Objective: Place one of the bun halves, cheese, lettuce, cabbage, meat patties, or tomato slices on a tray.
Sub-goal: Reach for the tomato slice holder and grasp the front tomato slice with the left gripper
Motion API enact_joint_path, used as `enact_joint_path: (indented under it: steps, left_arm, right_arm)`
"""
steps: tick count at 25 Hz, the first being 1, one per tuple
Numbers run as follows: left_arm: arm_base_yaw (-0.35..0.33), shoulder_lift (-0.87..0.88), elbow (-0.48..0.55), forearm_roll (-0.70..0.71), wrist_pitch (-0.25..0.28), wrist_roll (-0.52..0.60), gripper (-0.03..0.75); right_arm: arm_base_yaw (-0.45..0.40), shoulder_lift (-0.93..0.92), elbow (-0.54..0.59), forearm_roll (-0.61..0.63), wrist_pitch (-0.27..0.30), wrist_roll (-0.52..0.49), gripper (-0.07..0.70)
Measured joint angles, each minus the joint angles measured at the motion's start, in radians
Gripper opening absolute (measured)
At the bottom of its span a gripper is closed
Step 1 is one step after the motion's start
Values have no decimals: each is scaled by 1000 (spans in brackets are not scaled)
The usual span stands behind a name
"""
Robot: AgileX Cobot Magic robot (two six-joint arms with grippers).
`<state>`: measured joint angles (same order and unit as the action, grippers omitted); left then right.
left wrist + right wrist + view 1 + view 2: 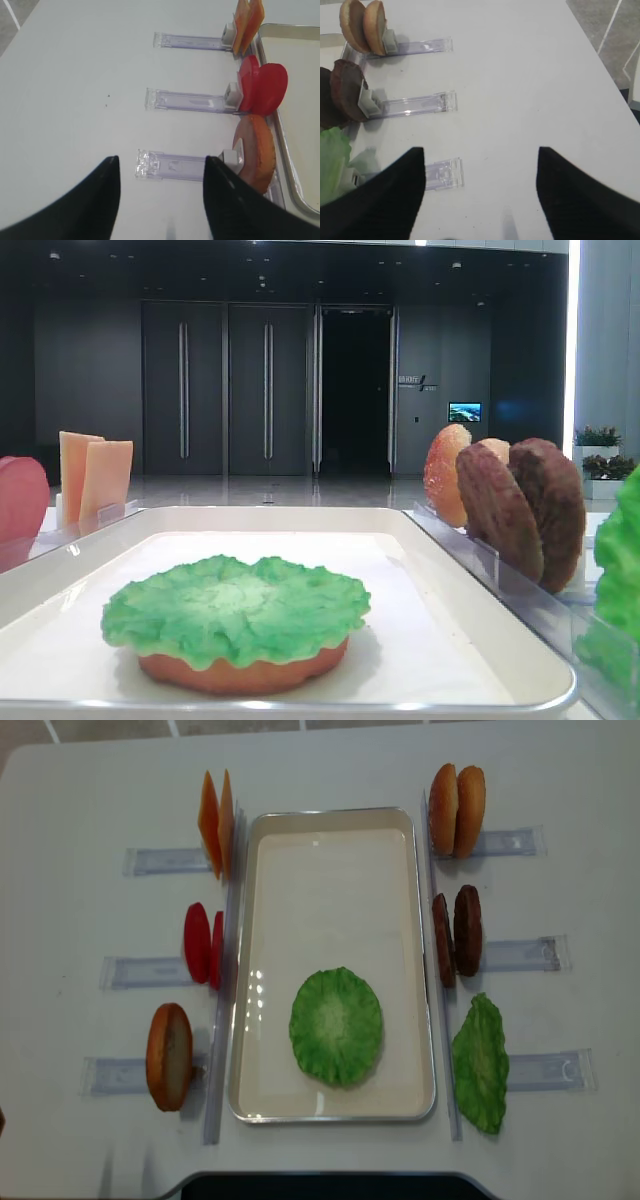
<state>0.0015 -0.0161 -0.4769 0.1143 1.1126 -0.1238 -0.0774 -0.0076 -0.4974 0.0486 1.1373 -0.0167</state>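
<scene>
Two tomato slices (203, 946); two meat patties (457, 935); two cheese (217, 821); four bun halves (457, 809).

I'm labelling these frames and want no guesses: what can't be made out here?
- Bun half on the tray: overhead, the lettuce covers it completely.
- Spare lettuce leaf: cut off by the edge in the low front view and the right wrist view.
- Tomato slices: cut off at the left edge in the low front view.
- Both arms: absent overhead; only dark pincer tips show in wrist views.
</scene>
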Motion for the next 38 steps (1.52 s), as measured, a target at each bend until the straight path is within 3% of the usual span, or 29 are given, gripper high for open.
enact_joint_path:
  steps: [18, 28, 38]
  left_arm:
    - [0, 15, 0, 0, 0, 0, 408]
    - [0, 237, -1, 6, -9, 0, 408]
    - [0, 436, -30, 12, -60, -4, 408]
  right_arm:
    - [0, 0, 0, 0, 0, 0, 481]
    - [0, 0, 0, 0, 0, 0, 481]
    - [1, 0, 0, 0, 0, 0, 481]
